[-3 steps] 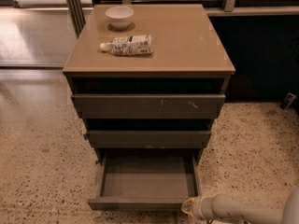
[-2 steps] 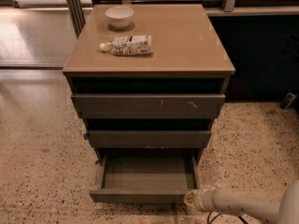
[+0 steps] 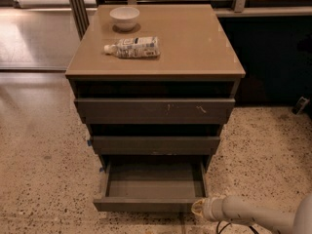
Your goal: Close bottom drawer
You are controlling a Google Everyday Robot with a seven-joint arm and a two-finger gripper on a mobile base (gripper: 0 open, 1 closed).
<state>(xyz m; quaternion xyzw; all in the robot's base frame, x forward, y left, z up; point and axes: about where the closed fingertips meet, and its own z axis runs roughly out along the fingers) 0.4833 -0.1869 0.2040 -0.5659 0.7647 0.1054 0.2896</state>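
The bottom drawer (image 3: pixel 146 204) stands pulled well out at 6 o'clock, under the middle drawer (image 3: pixel 156 144). The pincer (image 3: pixel 198 208) sits at 5 o'clock against the right end of its front; it is closed. We would push straight toward 12 o'clock, nearer the front's middle, lest the box skew and bind.

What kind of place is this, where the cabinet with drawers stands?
Probably an office or lab building, not a home: speckled stone floor, metal-framed partition behind the cabinet. The gripper is at the front right corner of the open bottom drawer.
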